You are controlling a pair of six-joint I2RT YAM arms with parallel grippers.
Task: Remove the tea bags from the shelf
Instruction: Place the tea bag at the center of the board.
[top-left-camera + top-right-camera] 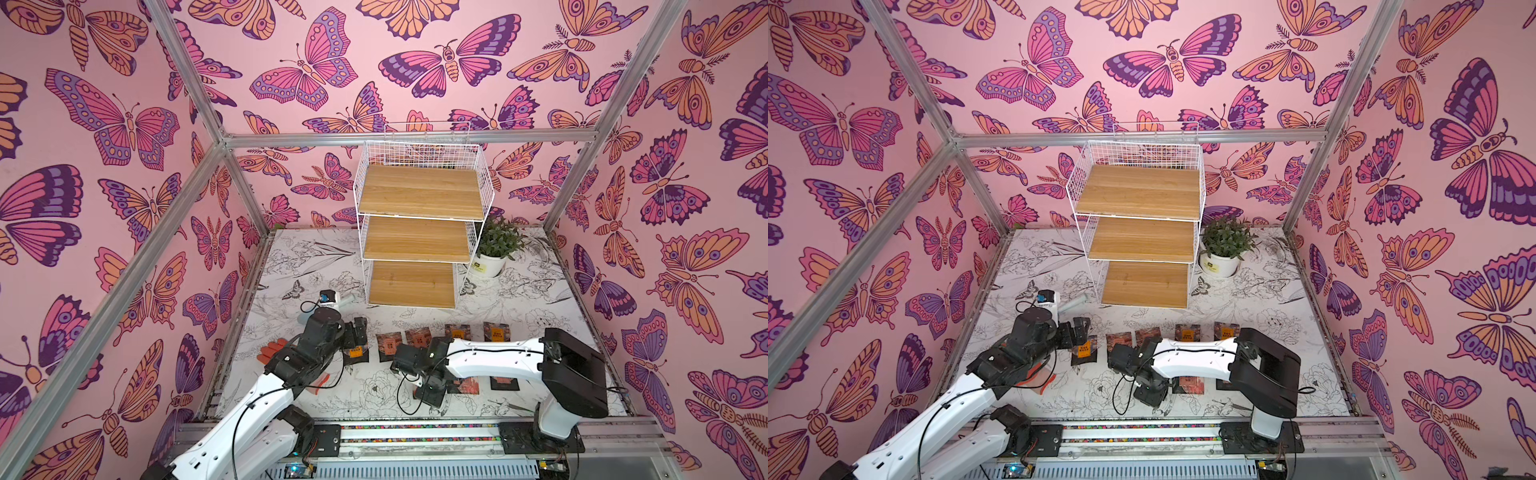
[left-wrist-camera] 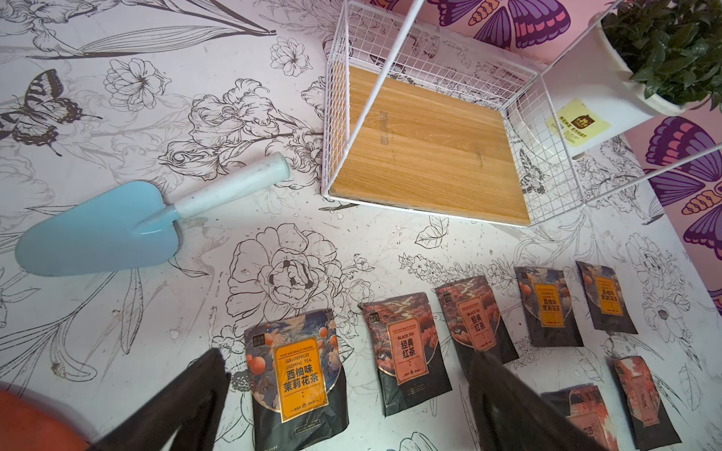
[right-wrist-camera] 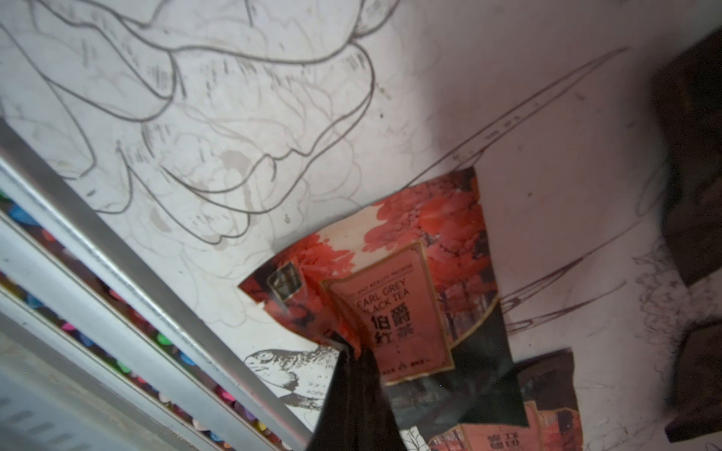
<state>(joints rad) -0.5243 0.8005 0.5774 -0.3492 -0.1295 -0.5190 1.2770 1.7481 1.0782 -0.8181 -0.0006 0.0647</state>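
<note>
Jaws spread wide on the left gripper [image 2: 347, 357], hovering over the tea bags [image 2: 406, 351] in the lower part of the left wrist view; jaws pressed together on the right gripper [image 3: 347, 351], pinching the edge of the Earl Grey bag [image 3: 410, 296] at lower centre of the right wrist view, bag bent, its gripped edge lifted off the table [image 3: 508, 97]; another reddish bag just beneath it at the lower right. In both top views, five tea bags in a row on the table at lower centre of the frame, in front of the shelf [image 1: 419, 191] and apart from it; others nearer the lower edge, partly hidden by the right arm [image 1: 490, 357]. Shelf upright at centre frame; every tea bag in view on the table. Blue trowel [image 2: 97, 230] at the left of the left wrist view, flat on the table near the shelf's foot; plant pot [image 1: 490, 262] just right of the shelf; orange glove [image 1: 274, 351] at lower left, partly under the left arm [image 1: 266, 395].
</note>
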